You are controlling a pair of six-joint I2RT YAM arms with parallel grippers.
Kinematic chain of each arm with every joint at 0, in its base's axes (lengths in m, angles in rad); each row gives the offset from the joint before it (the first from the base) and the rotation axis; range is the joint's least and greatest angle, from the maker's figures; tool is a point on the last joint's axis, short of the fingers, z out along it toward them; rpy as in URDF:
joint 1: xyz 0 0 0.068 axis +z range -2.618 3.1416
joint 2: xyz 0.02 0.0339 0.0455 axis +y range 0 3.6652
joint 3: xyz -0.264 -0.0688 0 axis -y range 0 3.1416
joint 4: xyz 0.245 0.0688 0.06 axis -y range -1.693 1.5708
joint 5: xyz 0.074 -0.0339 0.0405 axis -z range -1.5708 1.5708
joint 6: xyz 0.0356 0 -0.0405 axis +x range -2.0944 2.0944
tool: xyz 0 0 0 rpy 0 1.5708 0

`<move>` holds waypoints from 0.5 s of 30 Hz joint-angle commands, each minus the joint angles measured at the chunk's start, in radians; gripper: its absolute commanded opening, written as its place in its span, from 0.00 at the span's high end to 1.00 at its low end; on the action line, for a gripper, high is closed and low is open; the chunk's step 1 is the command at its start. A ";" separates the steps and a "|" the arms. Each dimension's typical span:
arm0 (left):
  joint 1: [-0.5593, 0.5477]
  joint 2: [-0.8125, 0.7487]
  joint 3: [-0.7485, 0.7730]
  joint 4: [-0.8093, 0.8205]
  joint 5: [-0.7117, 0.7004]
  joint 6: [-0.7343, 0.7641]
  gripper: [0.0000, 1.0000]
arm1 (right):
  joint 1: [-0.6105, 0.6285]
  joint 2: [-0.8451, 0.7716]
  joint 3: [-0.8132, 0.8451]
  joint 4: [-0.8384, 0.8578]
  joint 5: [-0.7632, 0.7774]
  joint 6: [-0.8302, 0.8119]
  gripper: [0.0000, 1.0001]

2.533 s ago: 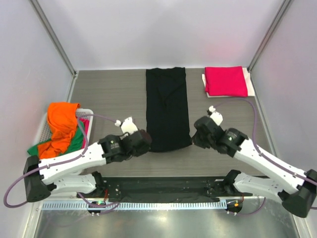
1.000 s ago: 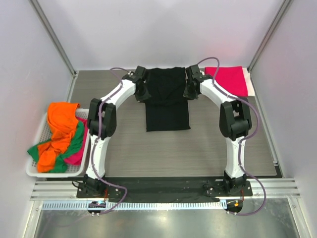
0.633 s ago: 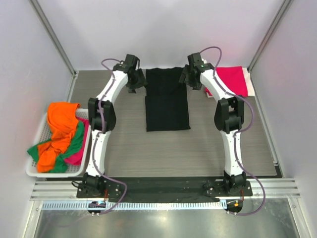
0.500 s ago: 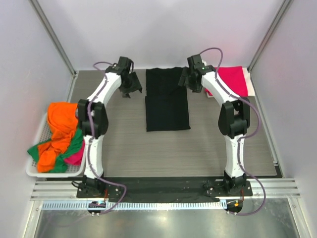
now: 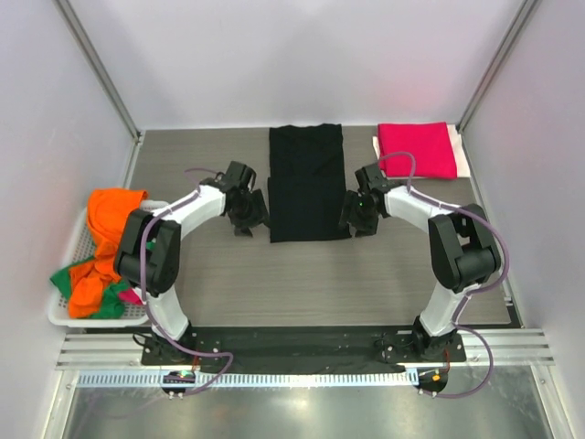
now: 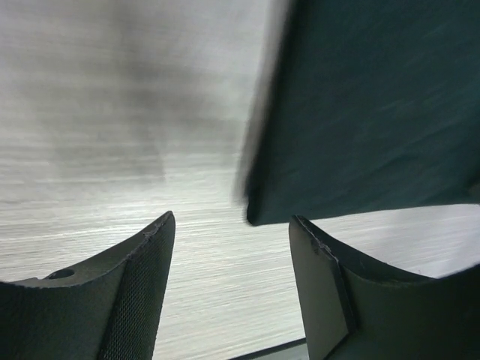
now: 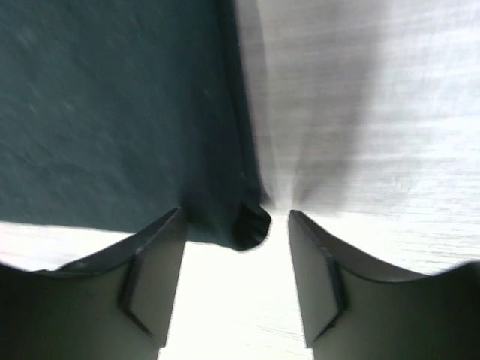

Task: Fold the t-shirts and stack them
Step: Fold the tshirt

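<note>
A black t-shirt (image 5: 308, 183) lies folded as a long rectangle on the middle of the table. Its near left corner (image 6: 259, 214) shows just ahead of my left gripper (image 6: 232, 232), whose fingers stand apart with only table between them. Beside the shirt's left edge, the left gripper (image 5: 249, 218) is open. Beside the right edge, my right gripper (image 5: 356, 218) is open too. The shirt's near right corner (image 7: 247, 225) pokes into the gap of the right gripper (image 7: 236, 229), touching neither finger. A crimson-pink t-shirt (image 5: 417, 149) lies folded at the back right.
A white mesh basket (image 5: 101, 320) at the left table edge holds crumpled orange (image 5: 114, 224), green (image 5: 71, 274) and pink (image 5: 133, 294) shirts. A white sheet (image 5: 377, 146) pokes out under the crimson-pink shirt. Slanted frame posts (image 5: 101, 69) stand at the back corners.
A second ago both grippers were shut at the shirt's far end. They let go of the cloth, opened, and swung back down to the folded shirt's near corners.
</note>
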 commanded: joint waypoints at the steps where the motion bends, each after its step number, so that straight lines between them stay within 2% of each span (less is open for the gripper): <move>1: -0.013 -0.051 -0.061 0.150 0.050 -0.032 0.37 | 0.000 -0.091 -0.073 0.142 -0.074 0.018 0.40; 4: -0.028 -0.060 -0.110 0.182 0.049 -0.050 0.38 | -0.005 -0.085 -0.108 0.183 -0.091 0.020 0.43; 7: -0.038 -0.062 -0.141 0.204 0.050 -0.069 0.41 | -0.014 -0.068 -0.145 0.200 -0.091 0.020 0.58; 8: -0.039 -0.064 -0.149 0.213 0.049 -0.075 0.41 | -0.017 -0.065 -0.153 0.204 -0.091 0.017 0.67; 14: -0.067 -0.048 -0.195 0.275 0.037 -0.111 0.44 | -0.037 -0.070 -0.184 0.217 -0.096 0.004 0.75; 15: -0.071 -0.048 -0.195 0.281 0.025 -0.116 0.45 | -0.040 -0.076 -0.185 0.217 -0.099 0.001 0.79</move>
